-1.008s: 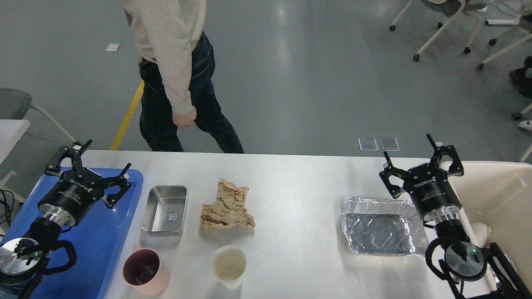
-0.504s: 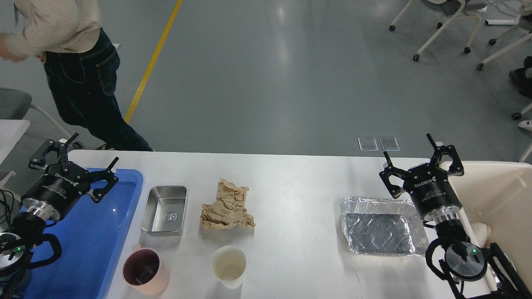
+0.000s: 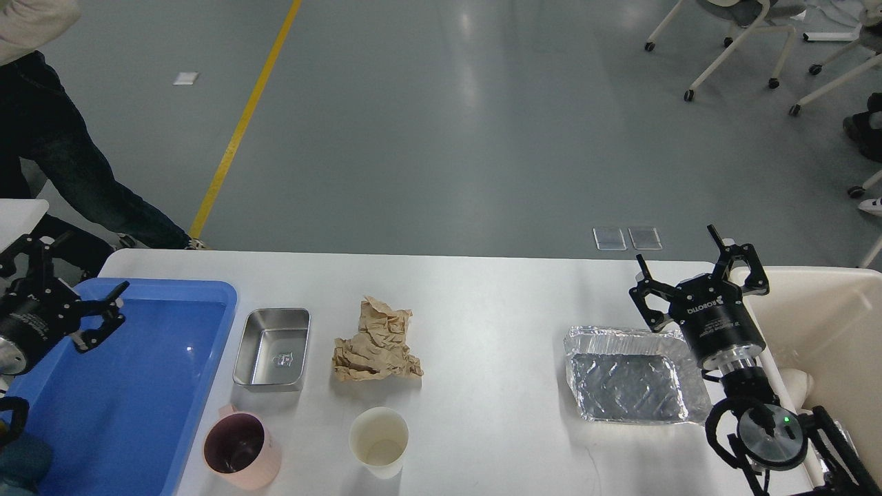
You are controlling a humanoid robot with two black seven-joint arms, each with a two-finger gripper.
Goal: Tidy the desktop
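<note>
Left tool (image 3: 63, 275) now off desktop (image 3: 482, 310)

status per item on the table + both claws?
left claw: open, empty
right claw: open, empty
blue tray: holds a dark teal item
steel pan: upright, empty
brown paper: crumpled
pink mug: upright
paper cup: upright, empty
foil tray: upright, empty

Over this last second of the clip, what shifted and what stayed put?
The left claw swung out to the left, from over the blue tray toward its outer edge, open and empty throughout. The person walked off to the left. The right claw stayed open beside the foil tray; everything on the desktop kept its place.
</note>
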